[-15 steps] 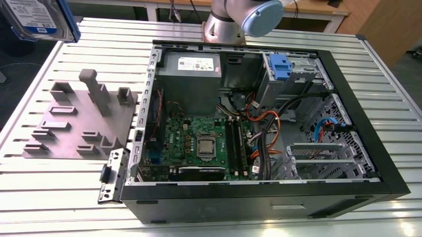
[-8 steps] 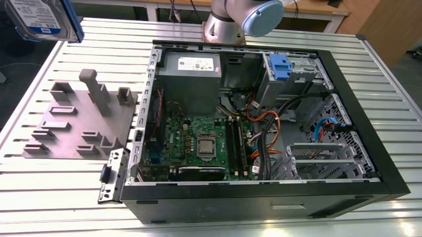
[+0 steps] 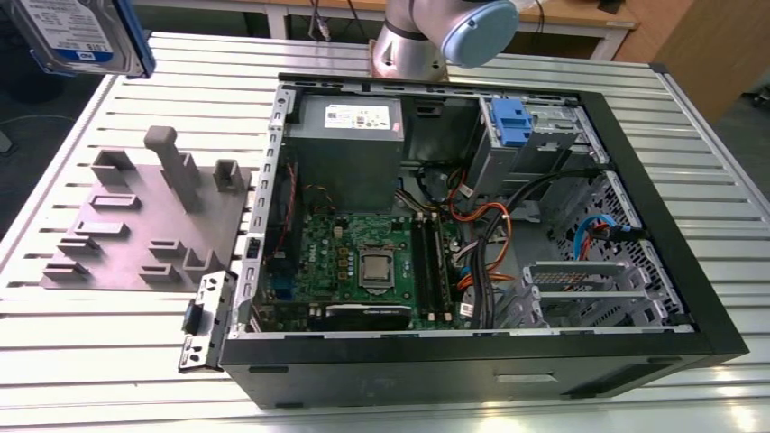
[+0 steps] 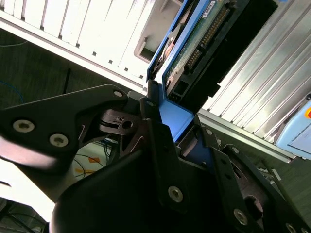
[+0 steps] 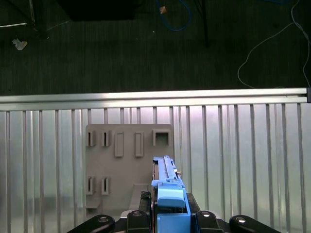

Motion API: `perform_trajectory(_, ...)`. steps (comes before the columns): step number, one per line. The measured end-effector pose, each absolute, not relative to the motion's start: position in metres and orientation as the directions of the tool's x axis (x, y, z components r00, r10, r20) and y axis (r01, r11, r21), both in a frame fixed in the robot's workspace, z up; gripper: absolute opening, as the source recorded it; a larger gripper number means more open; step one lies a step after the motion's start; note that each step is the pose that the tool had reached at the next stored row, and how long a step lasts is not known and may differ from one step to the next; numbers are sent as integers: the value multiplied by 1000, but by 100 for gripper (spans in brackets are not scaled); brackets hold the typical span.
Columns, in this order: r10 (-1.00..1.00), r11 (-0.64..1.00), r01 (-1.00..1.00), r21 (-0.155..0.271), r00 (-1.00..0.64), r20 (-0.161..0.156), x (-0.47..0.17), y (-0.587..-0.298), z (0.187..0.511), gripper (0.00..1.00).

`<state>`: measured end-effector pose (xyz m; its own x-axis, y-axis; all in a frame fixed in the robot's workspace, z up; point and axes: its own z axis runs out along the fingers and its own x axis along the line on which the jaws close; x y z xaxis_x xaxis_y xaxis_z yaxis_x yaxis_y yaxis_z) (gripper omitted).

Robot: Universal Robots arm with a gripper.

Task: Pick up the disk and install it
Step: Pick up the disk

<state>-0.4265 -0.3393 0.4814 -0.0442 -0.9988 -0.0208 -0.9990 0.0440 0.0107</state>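
One slatted counter (image 3: 96,361) lay below the end effector (image 5: 168,216); the open computer case (image 3: 481,365) stood well apart from it, a grey fixture plate (image 5: 121,170) beneath. The end effector was clamped on the disk (image 5: 167,191), held above the counter.

Disk (image 3: 78,32) above fixture plate (image 3: 132,239) on table (image 3: 96,361)

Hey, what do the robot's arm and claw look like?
The arm is a silver metal tube with a rounded pale blue joint cap. The claw is black in both wrist views: flat angular link plates fastened with silver screws.
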Motion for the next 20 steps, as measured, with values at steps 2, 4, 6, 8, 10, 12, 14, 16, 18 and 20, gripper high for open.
perform_trajectory(2,-999,44,-999,11,-44,-21,-426,-339,481,37)
perform_trajectory(4,-999,44,-999,11,-44,-21,-426,-339,481,37)
perform_trajectory(6,-999,44,-999,11,-44,-21,-425,-339,481,37)
perform_trajectory(8,-999,44,-999,11,-44,-21,-425,-339,481,37)
perform_trajectory(10,-999,44,-999,11,-44,-21,-424,-339,481,37)
perform_trajectory(12,-999,44,-999,11,-44,-21,-421,-339,481,37)
perform_trajectory(14,-999,44,-999,11,-44,-21,-421,-339,481,37)
perform_trajectory(16,-999,44,-999,11,-44,-21,-421,-339,481,37)
perform_trajectory(18,-999,44,-999,11,-44,-21,-413,-339,481,37)
perform_trajectory(20,-999,44,-999,11,-44,-21,-413,-339,481,37)
